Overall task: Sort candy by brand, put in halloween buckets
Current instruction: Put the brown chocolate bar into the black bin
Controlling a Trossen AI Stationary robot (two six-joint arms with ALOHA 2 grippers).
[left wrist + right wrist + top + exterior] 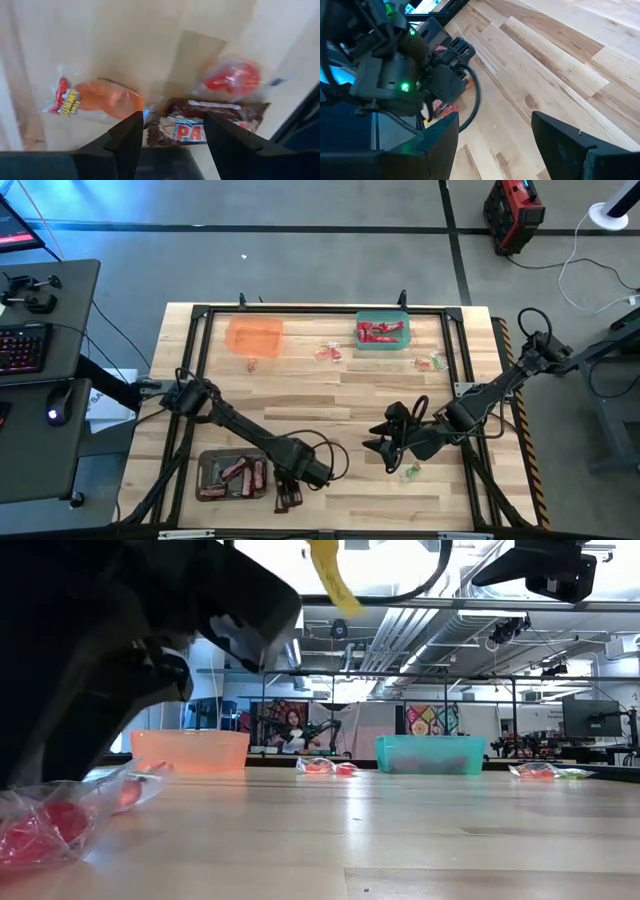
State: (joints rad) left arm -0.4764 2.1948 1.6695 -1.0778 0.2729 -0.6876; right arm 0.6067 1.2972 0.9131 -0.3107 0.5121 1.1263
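Left gripper hovers jaws spread over a brown bar at the counter's six o'clock edge, beside the grey bucket. Best centre, then pinch. Right gripper, spread, waits at four o'clock.

two tubs at the far edge, third tub near left

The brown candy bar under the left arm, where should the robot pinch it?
Across the narrow middle of the brown candy bar, coming straight down from above. It lies flat on the table between the open jaws of the left gripper, and an orange sweet crowds one end.
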